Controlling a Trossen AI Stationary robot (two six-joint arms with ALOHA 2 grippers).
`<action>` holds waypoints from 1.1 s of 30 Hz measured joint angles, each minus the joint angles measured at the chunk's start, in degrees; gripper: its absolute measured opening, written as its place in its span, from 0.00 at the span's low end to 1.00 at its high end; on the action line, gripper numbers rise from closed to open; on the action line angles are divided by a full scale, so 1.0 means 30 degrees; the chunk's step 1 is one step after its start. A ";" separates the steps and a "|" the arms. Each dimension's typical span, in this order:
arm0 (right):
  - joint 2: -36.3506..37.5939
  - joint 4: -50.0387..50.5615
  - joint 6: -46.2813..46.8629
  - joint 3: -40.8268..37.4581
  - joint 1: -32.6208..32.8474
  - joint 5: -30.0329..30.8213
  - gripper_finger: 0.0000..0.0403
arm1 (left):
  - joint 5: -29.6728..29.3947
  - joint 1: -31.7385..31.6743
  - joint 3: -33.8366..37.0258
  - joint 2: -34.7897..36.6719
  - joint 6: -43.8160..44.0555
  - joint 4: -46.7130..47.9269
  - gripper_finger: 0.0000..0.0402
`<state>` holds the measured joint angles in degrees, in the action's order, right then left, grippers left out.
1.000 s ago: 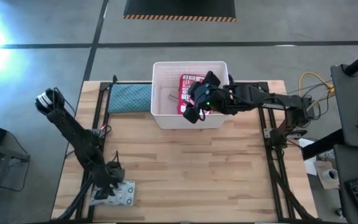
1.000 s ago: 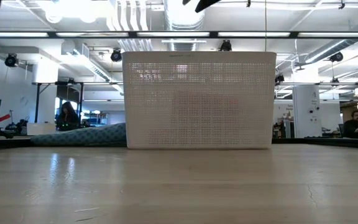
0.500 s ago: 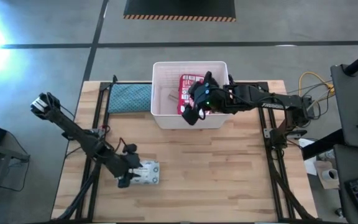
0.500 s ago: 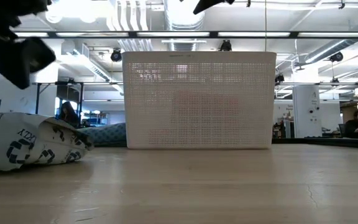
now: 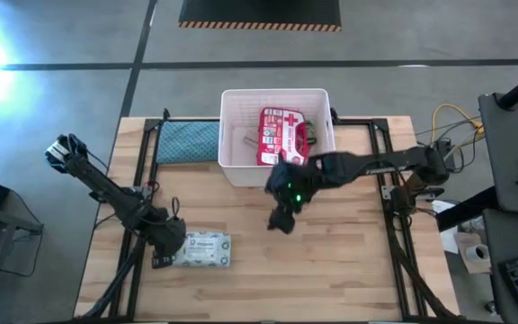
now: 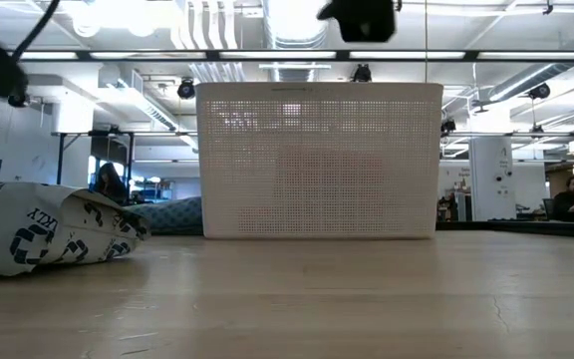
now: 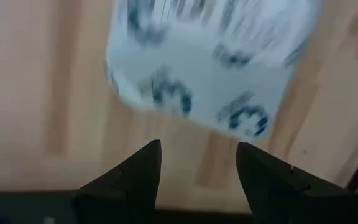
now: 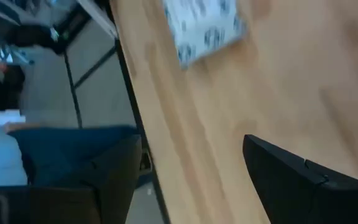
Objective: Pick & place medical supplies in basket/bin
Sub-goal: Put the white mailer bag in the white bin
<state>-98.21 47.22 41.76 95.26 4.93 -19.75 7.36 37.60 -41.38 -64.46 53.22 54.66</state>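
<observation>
My left tool (image 5: 165, 256) sits open just beside the wipes pack (image 5: 202, 249) on the desk (image 5: 331, 270); right tool (image 5: 281, 220) open over bare desk, pouch (image 5: 281, 137) in the basket (image 5: 232, 135).

both arms matte black, slim jointed links with thin black cables along them. left arm (image 5: 106, 189) has a pale grey-white cap on its outer joint. right arm (image 5: 367, 165) shows a small green led near the wrist. fingers (image 7: 129, 180) dark, tapered, wedge-shaped.

Grey floor (image 5: 61, 81), hazard-striped mat (image 5: 259, 13); ceiling ducts (image 6: 297, 20), white columns (image 6: 491, 175).
</observation>
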 joint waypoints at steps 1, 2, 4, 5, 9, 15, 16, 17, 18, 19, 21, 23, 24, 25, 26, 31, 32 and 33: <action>0.0000 -0.0221 0.0405 -0.0502 0.0231 -0.0243 0.67 | 0.0626 0.0005 0.0425 -0.0004 0.0807 -0.0253 0.47; 0.0000 -0.0483 0.0751 -0.1022 0.0454 -0.0344 0.67 | 0.1033 0.0030 0.0830 -0.0004 0.1388 -0.0596 0.47; 0.0000 -0.1138 0.1537 -0.2013 0.0831 -0.0350 0.66 | 0.1379 0.0113 0.1586 0.0004 0.2037 -0.2013 0.47; 0.0000 -0.1537 0.2004 -0.2533 0.0972 -0.0340 0.65 | 0.1405 0.0126 0.1908 0.0011 0.2089 -0.2970 0.47; -0.0002 -0.3421 0.4424 -0.5044 0.1420 0.0673 0.65 | 0.1316 0.0111 0.3073 0.0018 0.2096 -0.7447 0.47; -0.0007 -0.7289 0.7982 -0.8765 0.1788 0.1917 0.65 | -0.0834 -0.0285 0.4697 0.0026 0.0931 -1.1174 0.47; -0.0007 -0.7777 0.8570 -0.9273 0.1878 0.2296 0.65 | -0.1096 -0.0517 0.4958 0.0026 0.0600 -1.1747 0.47; -0.0007 -0.8234 0.9309 -0.9733 0.1898 0.2740 0.65 | -0.1347 -0.0789 0.5200 0.0026 0.0241 -1.2418 0.47; -0.0007 -0.8607 1.0053 -1.0165 0.1901 0.3142 0.65 | -0.1563 -0.1096 0.5432 0.0026 -0.0049 -1.3079 0.47; -0.0007 -0.8929 1.0805 -1.0584 0.1891 0.3515 0.65 | -0.1708 -0.1443 0.5683 0.0026 -0.0344 -1.3836 0.47; -0.0009 -0.9963 1.2104 -1.1449 0.1850 0.4003 0.65 | -0.2156 -0.2078 0.6044 0.0018 -0.0743 -1.5380 0.47; -0.0064 -1.1636 1.3097 -1.2241 0.1850 0.4160 0.65 | -0.2343 -0.2683 0.6180 0.0018 -0.1096 -1.6569 0.47; -0.0102 -1.2520 1.3522 -1.2604 0.1862 0.4160 0.65 | -0.2436 -0.2946 0.6198 0.0018 -0.1298 -1.6904 0.47; -0.0219 -1.3312 1.3937 -1.2918 0.1879 0.4165 0.66 | -0.2596 -0.3189 0.6205 0.0018 -0.1545 -1.7148 0.47; -0.0375 -1.3885 1.4297 -1.3149 0.1892 0.4211 0.66 | -0.2681 -0.3451 0.6203 0.0018 -0.1863 -1.7378 0.47; -0.1497 -1.5509 1.5524 -1.3512 0.1840 0.4677 0.67 | -0.2711 -0.4415 0.5622 0.0019 -0.3615 -1.7450 0.47; -0.1707 -1.5665 1.5595 -1.3450 0.1841 0.4677 0.67 | -0.2630 -0.4473 0.5502 0.0026 -0.3811 -1.7428 0.47; -0.1990 -1.5680 1.5603 -1.3260 0.1872 0.4670 0.66 | -0.2562 -0.4493 0.5339 0.0033 -0.3954 -1.7379 0.47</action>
<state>-104.18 0.18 88.57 55.48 10.55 -5.74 -0.33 24.12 -25.37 -64.36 41.35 2.52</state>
